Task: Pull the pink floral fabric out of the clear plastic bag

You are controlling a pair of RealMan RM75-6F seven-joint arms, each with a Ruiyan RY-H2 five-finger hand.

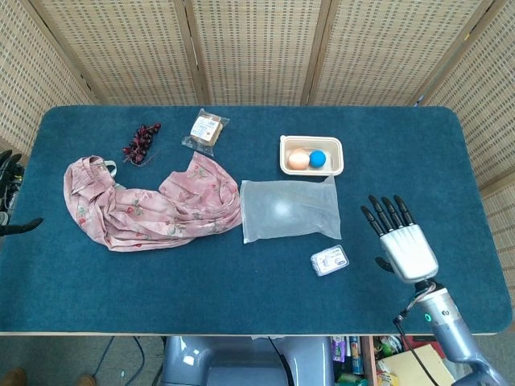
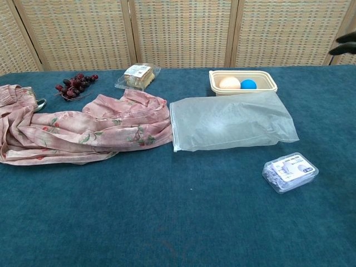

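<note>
The right hand point(image 1: 406, 245) hovered over the tabletop's point(image 1: 241, 281) near right part, fingers spread, holding nothing. Only dark fingertips of the left hand point(image 1: 11, 173) showed past the left edge; I could not tell its state. A small packet point(image 1: 329, 260) lay near the front. Mid-table, the empty bag point(image 1: 290, 209) lay flat, its left edge touching the fabric point(image 1: 153, 207), heaped towards the left edge. Behind sat a tray point(image 1: 311, 155), grapes point(image 1: 142, 141) and a snack point(image 1: 208, 129).

Table point(image 1: 241, 297) w/ dark teal cloth top. On it: pink floral fabric point(image 1: 153, 205) spread at left, clear plastic bag point(image 1: 290, 209) flat beside it, touching its edge. Also grapes point(image 1: 142, 141), wrapped snack pkt point(image 1: 207, 129), beige tray point(image 1: 311, 168) w/ two balls, small clear box point(image 1: 330, 260) near bag.
</note>
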